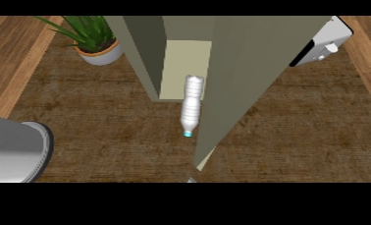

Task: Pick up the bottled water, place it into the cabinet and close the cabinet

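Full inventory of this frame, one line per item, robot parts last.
Bottled water: 1, clear with a blue cap, lying partly inside the cabinet opening, cap end pointing out toward the camera.
Cabinet: 1, grey-green, centre top, open.
Cabinet door: 1, grey-green, swung out toward the camera, right of the bottle.
Potted plant: 1, green leaves in a grey pot, upper left.
White appliance: 1, white and black, upper right, partly hidden behind the door.
Counter: 1, brown wood.
Rounded metallic object: 1, grey, lower left edge; no robot parts visible.
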Robot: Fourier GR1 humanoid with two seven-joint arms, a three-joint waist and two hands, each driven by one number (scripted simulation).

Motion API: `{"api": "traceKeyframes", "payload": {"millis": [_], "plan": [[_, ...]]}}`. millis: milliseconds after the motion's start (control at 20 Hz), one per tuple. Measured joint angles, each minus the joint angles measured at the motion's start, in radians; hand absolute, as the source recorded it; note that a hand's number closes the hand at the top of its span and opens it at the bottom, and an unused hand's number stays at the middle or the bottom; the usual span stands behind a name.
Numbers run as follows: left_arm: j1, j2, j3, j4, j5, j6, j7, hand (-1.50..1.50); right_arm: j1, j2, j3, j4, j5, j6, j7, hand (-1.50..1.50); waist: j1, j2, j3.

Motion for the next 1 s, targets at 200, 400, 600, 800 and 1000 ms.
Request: {"api": "traceKeyframes", "payload": {"millis": [200,400,600,800,1000], "plan": [[0.082,0.038,0.050,-0.028,0.043,-0.062,-0.031,1.50,-0.109,0.075,-0.062,0.082,-0.015,-0.027,0.052,1.50,0.004,0.003,0.001],[0.125,0.061,0.111,-0.014,0.081,-0.122,-0.061,1.50,-0.224,0.139,-0.189,0.221,-0.084,-0.008,0.043,1.50,0.005,0.006,0.001],[0.198,0.087,0.165,-0.004,0.107,-0.205,-0.106,1.50,-0.314,0.163,-0.314,0.368,-0.152,0.041,-0.001,1.50,0.009,0.007,0.002],[0.238,0.092,0.205,0.008,0.125,-0.262,-0.132,1.50,-0.388,0.173,-0.425,0.517,-0.219,0.109,-0.072,1.50,0.006,0.008,0.002],[0.267,0.090,0.234,-0.007,0.132,-0.286,-0.134,1.50,-0.420,0.177,-0.485,0.659,-0.257,0.179,-0.166,1.50,0.003,0.005,0.004]]}}
